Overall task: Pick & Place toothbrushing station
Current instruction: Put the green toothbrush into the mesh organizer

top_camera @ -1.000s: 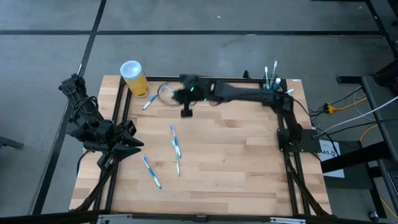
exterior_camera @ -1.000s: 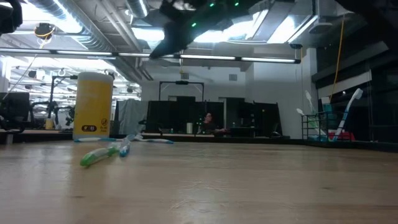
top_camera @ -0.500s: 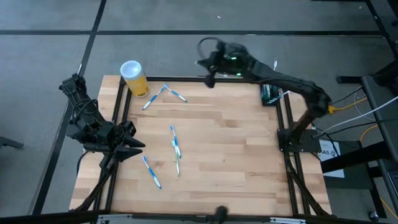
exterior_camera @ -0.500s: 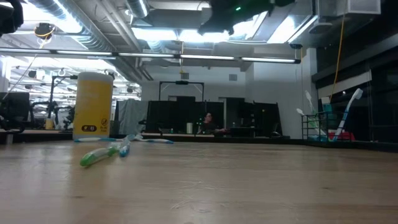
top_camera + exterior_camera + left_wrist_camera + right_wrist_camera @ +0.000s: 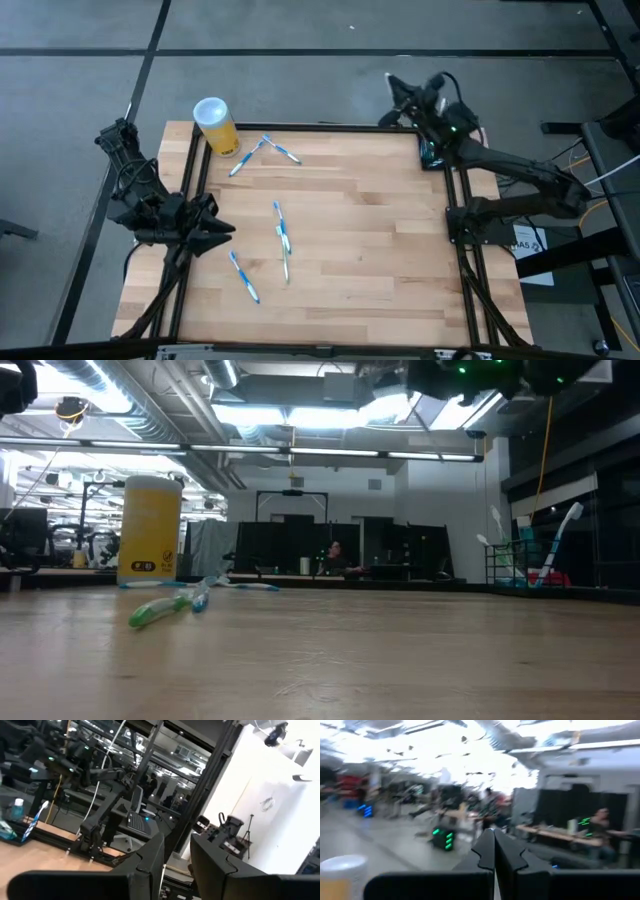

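The toothbrushing station (image 5: pixel 436 152), a small black box, stands at the table's far right corner, partly under my right arm. In the low view (image 5: pixel 520 565) toothbrushes stand up in it. My right gripper (image 5: pixel 393 95) is shut and empty, raised beyond the table's far edge, left of the station. Its closed fingers show in the right wrist view (image 5: pixel 494 851). My left gripper (image 5: pixel 218 232) is open and empty near the table's left edge; the left wrist view (image 5: pixel 177 865) shows the gap between its fingers.
A yellow cup with a white lid (image 5: pixel 214 124) stands at the far left corner. Several loose toothbrushes lie on the wood: two near the cup (image 5: pixel 262 150), two mid-table (image 5: pixel 283 236), one nearer the front (image 5: pixel 244 277). A black frame (image 5: pixel 455 240) borders the table.
My right gripper has swung from above the table's far middle toward the far edge and then toward the right, ending beyond the far edge near the station. Nothing on the table has moved.
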Motion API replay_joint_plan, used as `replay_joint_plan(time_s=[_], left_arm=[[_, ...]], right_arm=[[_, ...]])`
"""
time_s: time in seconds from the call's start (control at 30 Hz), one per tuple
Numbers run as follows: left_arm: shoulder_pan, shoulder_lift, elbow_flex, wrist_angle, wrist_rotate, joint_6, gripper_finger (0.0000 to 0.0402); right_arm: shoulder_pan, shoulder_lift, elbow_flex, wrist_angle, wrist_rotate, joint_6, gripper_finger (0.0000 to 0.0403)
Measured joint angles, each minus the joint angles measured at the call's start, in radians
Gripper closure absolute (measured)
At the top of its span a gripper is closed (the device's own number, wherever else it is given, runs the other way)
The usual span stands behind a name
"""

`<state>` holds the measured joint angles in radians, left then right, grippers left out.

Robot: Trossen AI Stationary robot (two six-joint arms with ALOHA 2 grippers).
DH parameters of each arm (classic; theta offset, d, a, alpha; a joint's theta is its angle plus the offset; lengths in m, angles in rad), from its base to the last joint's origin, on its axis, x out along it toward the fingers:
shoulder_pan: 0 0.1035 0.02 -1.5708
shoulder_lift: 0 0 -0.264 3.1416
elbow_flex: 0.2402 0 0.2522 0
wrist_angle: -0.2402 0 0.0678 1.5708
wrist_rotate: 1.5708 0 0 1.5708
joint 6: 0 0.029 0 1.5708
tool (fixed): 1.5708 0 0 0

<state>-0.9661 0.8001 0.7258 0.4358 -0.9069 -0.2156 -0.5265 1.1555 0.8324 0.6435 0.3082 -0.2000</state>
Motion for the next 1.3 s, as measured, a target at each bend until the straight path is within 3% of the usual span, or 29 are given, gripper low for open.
replay_joint_plan(time_s=[0.2, 0.37, 0.57, 1.0, 1.3], left_arm=[[0.013, 0.0, 0.0, 0.001, -0.024, -0.067, 0.0311], [0.053, 0.003, 0.0, 0.001, -0.024, -0.107, 0.0311], [0.103, 0.003, 0.0, 0.001, -0.004, -0.164, 0.0311], [0.178, 0.003, 0.0, 0.001, 0.037, -0.235, 0.0311], [0.179, 0.003, 0.0, 0.001, 0.027, -0.244, 0.0311]], right_arm=[[-0.067, -0.023, -0.202, 0.345, 0.15, -0.014, 0.0403], [-0.142, -0.003, -0.283, 0.529, 0.196, -0.045, 0.0403], [-0.256, 0.024, -0.288, 0.546, 0.179, -0.103, 0.0403], [-0.43, 0.215, -0.288, 0.584, 0.122, -0.043, 0.0403], [-0.456, 0.25, -0.372, 0.614, 0.208, 0.055, 0.0403]])
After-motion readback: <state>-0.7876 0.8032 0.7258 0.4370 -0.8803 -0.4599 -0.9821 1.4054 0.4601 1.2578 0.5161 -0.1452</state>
